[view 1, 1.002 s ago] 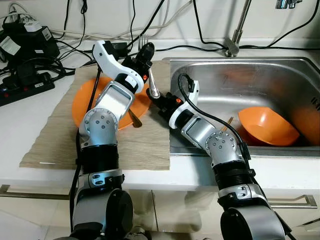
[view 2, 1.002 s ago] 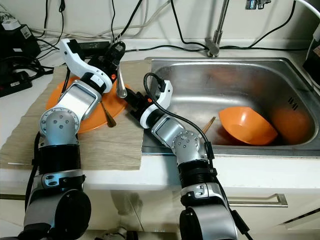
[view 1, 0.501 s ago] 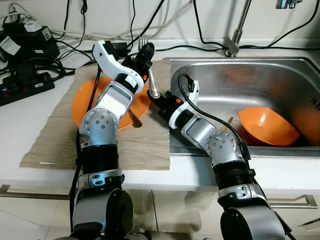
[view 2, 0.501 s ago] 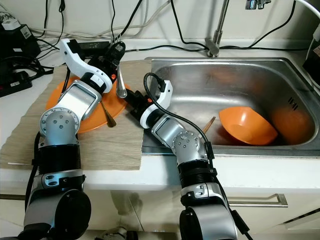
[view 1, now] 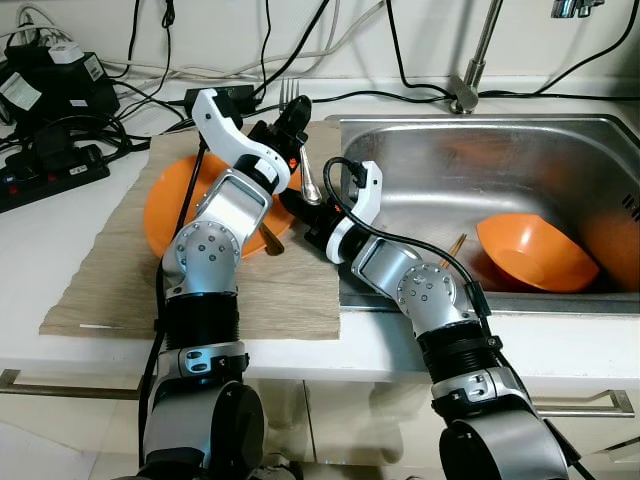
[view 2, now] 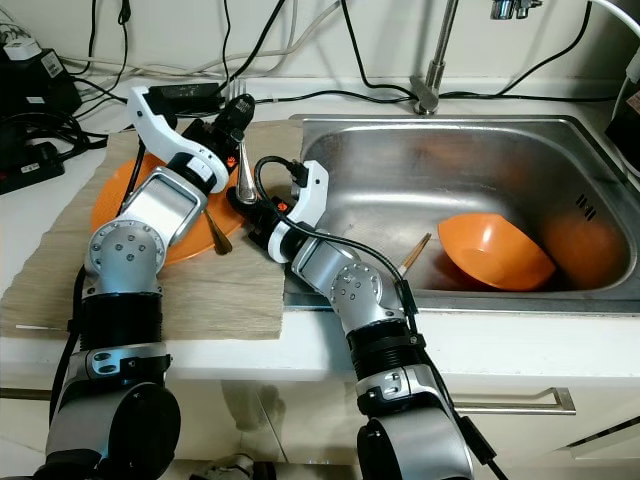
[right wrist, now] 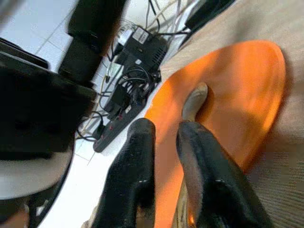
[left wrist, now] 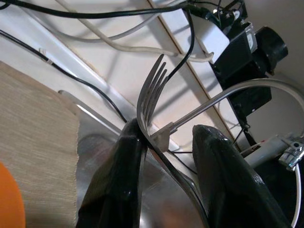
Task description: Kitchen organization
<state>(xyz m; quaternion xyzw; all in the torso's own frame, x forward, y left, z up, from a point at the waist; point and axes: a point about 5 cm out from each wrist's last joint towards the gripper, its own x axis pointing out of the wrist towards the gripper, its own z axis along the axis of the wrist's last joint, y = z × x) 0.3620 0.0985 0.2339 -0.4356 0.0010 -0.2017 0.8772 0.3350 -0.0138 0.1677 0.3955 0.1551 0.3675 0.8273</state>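
My left hand [left wrist: 164, 190] grips a silver metal fork [left wrist: 151, 102], tines up, above the woven beige mat [view 1: 130, 260] near the steel sink [view 1: 470, 160]. My right hand [right wrist: 166, 142] hovers over the flat orange plate [right wrist: 237, 90], fingers narrow, above a wooden spoon handle [right wrist: 192, 102]. Orange bowl [view 1: 532, 255] sits in the sink.
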